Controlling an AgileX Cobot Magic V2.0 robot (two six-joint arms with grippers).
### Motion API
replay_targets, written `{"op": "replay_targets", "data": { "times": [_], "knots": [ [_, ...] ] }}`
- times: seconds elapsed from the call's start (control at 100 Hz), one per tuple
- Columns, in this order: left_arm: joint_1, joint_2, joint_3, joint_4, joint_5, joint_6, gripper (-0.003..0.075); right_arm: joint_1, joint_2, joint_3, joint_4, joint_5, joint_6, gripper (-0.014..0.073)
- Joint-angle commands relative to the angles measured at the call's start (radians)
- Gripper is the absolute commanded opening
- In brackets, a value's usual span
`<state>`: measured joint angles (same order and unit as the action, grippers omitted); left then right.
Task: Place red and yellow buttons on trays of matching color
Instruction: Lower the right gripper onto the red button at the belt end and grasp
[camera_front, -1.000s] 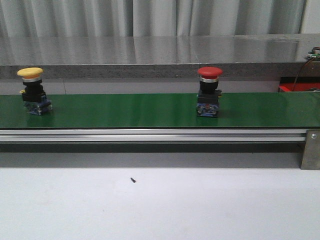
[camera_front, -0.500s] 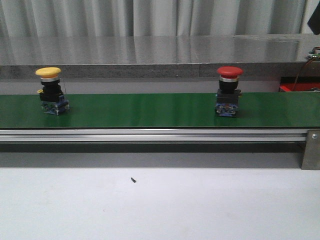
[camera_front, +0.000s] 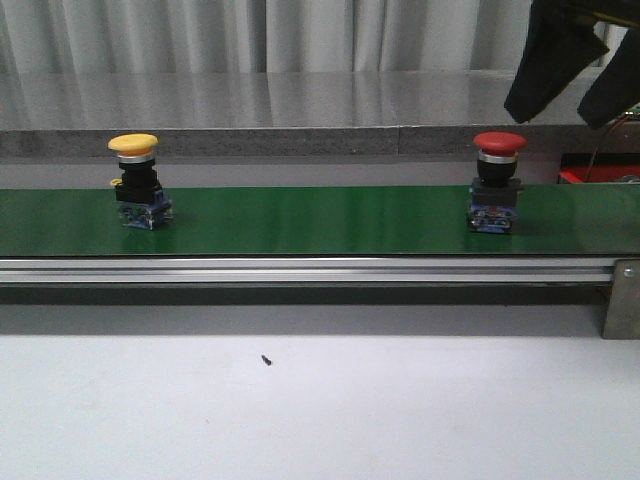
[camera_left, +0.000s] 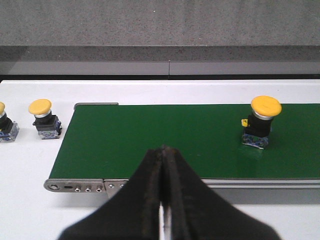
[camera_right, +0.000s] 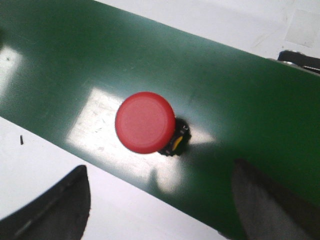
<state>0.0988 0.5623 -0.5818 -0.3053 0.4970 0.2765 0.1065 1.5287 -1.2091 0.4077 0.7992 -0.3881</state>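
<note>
A red button (camera_front: 497, 186) stands upright on the green belt (camera_front: 320, 222) toward its right end. A yellow button (camera_front: 137, 183) rides the same belt at the left. My right gripper (camera_front: 562, 112) hangs open above and just right of the red button. In the right wrist view the red cap (camera_right: 145, 122) lies ahead of the wide-open gripper (camera_right: 161, 202), with nothing between the fingers. My left gripper (camera_left: 162, 150) is shut and empty over the belt's near edge, the yellow button (camera_left: 262, 121) off to one side. The trays are out of view.
Two more yellow buttons (camera_left: 44, 118) (camera_left: 4, 128) stand on the white table beyond the belt's end. An aluminium rail (camera_front: 300, 270) runs along the belt's front. A red-edged object (camera_front: 590, 177) shows behind the belt at far right; a grey ledge (camera_front: 300, 140) lies behind.
Both buttons have travelled to the right along the belt. My right gripper has come into the front view at the top right, above the red button.
</note>
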Motion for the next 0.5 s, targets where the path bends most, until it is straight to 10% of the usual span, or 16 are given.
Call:
{"op": "replay_targets", "data": {
  "times": [0.0, 0.34, 0.49],
  "knots": [
    [-0.005, 0.004, -0.027, -0.022, -0.068, 0.000, -0.0020, 0.003, -0.011, -0.046, 0.013, -0.049, -0.013, 0.0579],
    [-0.005, 0.004, -0.027, -0.022, -0.068, 0.000, -0.0020, 0.008, 0.079, -0.060, -0.011, -0.091, -0.015, 0.0570],
    [-0.005, 0.004, -0.027, -0.022, -0.068, 0.000, -0.0020, 0.008, 0.099, -0.060, -0.012, -0.094, -0.015, 0.0427]
  ]
}}
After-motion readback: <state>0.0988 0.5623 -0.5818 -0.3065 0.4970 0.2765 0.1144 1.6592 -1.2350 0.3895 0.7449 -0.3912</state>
